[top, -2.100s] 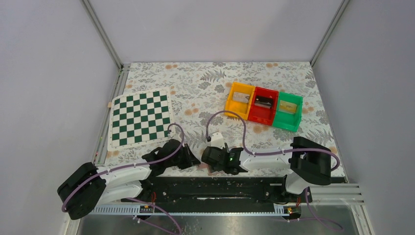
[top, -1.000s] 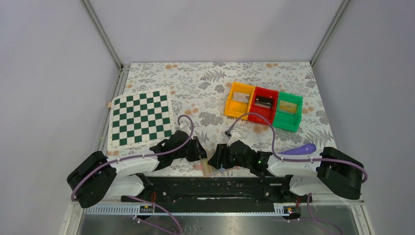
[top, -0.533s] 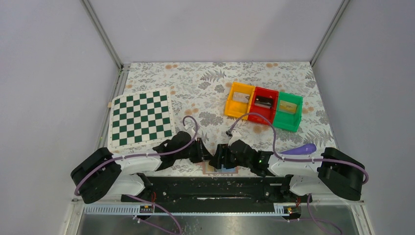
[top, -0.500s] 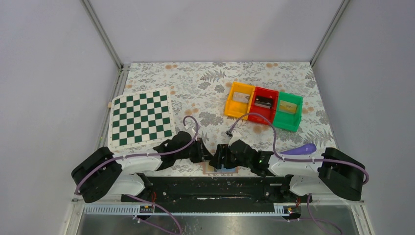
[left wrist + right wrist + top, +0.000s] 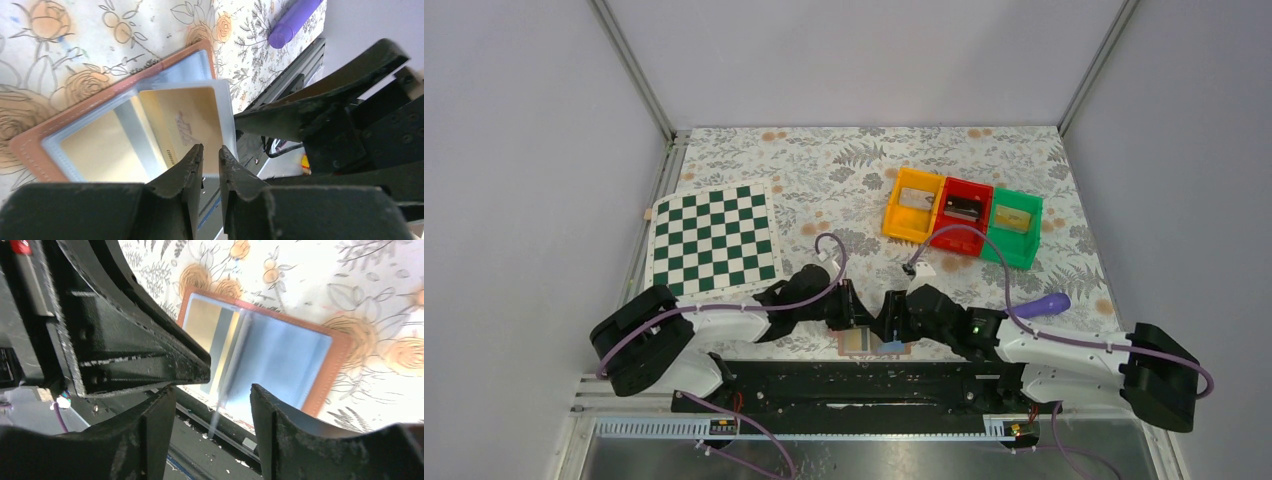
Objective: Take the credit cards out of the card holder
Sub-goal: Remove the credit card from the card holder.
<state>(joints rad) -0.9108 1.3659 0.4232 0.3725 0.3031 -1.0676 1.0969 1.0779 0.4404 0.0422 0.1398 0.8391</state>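
- Top view: our small tan leather-like card holder [image 5: 864, 343] lies open on the floral tablecloth [image 5: 844, 170], right at the near edge by the black rail, same spot as half a second ago. What changed is that both arms have stretched out flatter. The left gripper [image 5: 855, 318] and right gripper [image 5: 892, 322] meet over the holder. The purple marker [image 5: 1046, 303] is less covered now. The green-and-white checkered board [image 5: 712, 245] and the orange, red and green bins [image 5: 962, 216] haven't budged.
- Left wrist: this gives us what the top view can't. The left gripper [image 5: 210, 152] is nearly closed, its fingertips in front of a clear plastic sleeve [image 5: 226, 107] lifted off the open holder [image 5: 27, 152]. A yellowish-gold card [image 5: 185, 120] sits inside that sleeve.
- Right wrist: only here do we see the right gripper [image 5: 210, 395] spread wide, holding nothing. The lifted sleeve [image 5: 230, 375] shows edge-on between its fingers, with the holder's [image 5: 335, 365] pale blue inside behind it.
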